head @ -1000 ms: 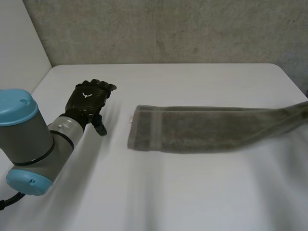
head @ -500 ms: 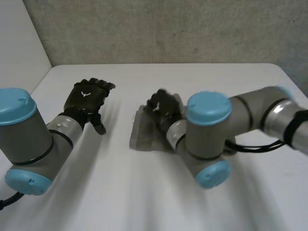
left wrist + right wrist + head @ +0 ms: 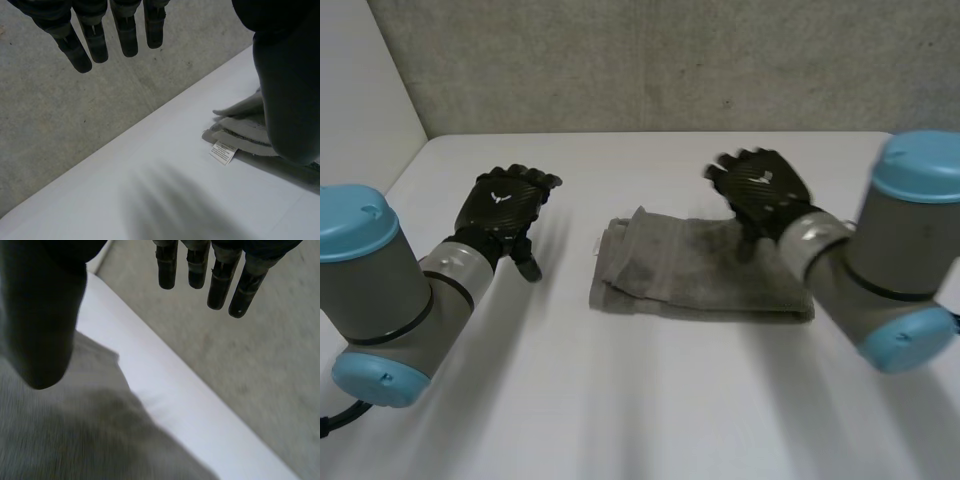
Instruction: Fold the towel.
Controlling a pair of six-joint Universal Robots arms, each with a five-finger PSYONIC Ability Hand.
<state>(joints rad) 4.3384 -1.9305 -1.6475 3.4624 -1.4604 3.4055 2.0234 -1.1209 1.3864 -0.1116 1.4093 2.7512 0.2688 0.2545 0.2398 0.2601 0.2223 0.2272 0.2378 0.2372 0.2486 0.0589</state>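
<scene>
Closest in, the left arm and the right arm frame the white surface, grey joints and light-blue caps on either side. Just beyond them, there's the towel: grey, lying in the middle of the surface, doubled over into a short stack of layers. At the end nearer the left arm the top layer sits rumpled with one corner raised, and a small white label pokes out from under the layers there, flat on the surface.

Out to the side, the left hand hangs over bare surface, well apart from the towel. Its fingers are straight and relaxed, grasping nothing.

Over on the other side, the right hand hovers above the far edge of the towel, towards its right end. Its fingers are stretched out and released, reaching past the towel's far edge, with nothing in them. The thumb points down over the cloth; whether it touches the towel cannot be told.

Behind it all, the surface ends against a rough grey wall.
</scene>
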